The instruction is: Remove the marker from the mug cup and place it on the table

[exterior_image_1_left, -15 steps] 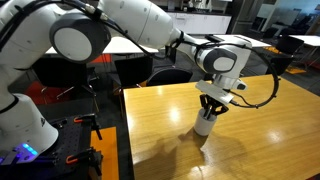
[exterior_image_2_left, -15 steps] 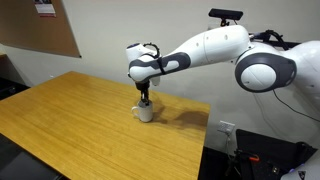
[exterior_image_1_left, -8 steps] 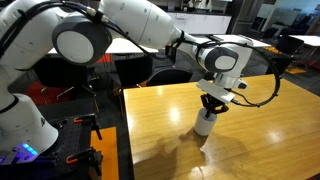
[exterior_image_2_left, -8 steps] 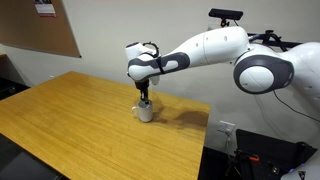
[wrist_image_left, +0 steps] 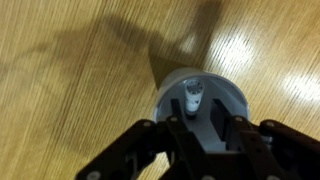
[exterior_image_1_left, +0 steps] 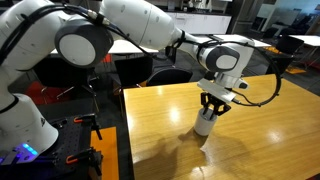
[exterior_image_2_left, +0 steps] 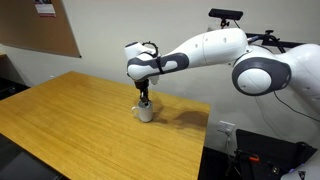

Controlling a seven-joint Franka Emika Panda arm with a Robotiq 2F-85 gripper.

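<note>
- Wrist view: looks straight down into the mug (wrist_image_left: 228,98), which stands upright on the table (wrist_image_left: 70,90). The mug's lower rim is covered by the gripper (wrist_image_left: 207,128).
- The marker (wrist_image_left: 193,94) stands inside the mug, end-on to the camera. Its grey end shows, and below it its white body with dark print.
- The two dark fingers (wrist_image_left: 178,135) sit apart, one on each side of the marker top, with a gap on each side. Claw is spread and grips nothing. The finger bases are cut off by the bottom edge of the frame.
- In an exterior view the gripper (exterior_image_1_left: 212,106) hangs directly over the mug (exterior_image_1_left: 205,126), tips at the rim. The marker is hidden behind the fingers here.
- The table (exterior_image_1_left: 160,130) is cut off at the right and bottom of that picture, so its near corners are out of sight. The mug sits well in from the visible left edge.
- In an exterior view the gripper (exterior_image_2_left: 145,100) only partly hides the mug mouth, and the marker cannot be seen.
- The mug (exterior_image_2_left: 146,113) stands toward the right-hand end of the table (exterior_image_2_left: 70,115), near the far edge.
- The arm (exterior_image_2_left: 215,50) is cut off at the right of the frame.
</note>
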